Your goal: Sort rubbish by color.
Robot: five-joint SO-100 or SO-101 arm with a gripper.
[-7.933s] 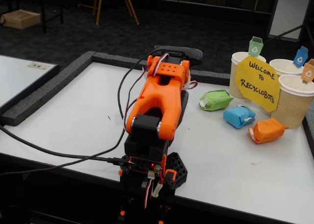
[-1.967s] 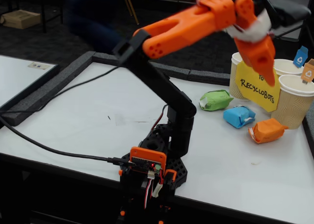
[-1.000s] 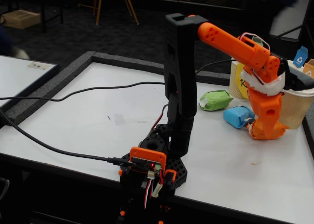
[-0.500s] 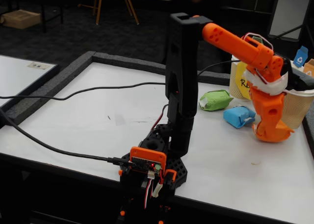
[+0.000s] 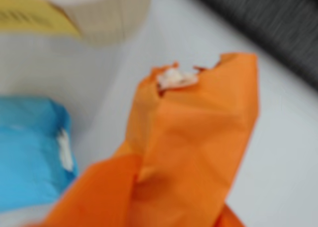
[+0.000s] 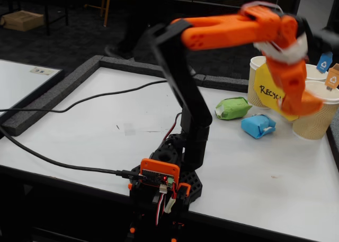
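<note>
My gripper is shut on the orange rubbish and holds it off the table, in front of the front-right paper cup. The fixed view is motion-blurred there. In the wrist view the orange rubbish fills the centre, torn white at its top; the gripper's fingers cannot be told from the paper. The blue rubbish lies on the table below and to the left. Further left lies the green rubbish.
Three tan ribbed cups with coloured tags stand at the back right, one behind the yellow sign, another further right. The arm's base and its black cables occupy the table's left and front.
Half a second ago the gripper was down at the table on the orange rubbish. Now it has risen with the rubbish, and the spot on the table is bare.
</note>
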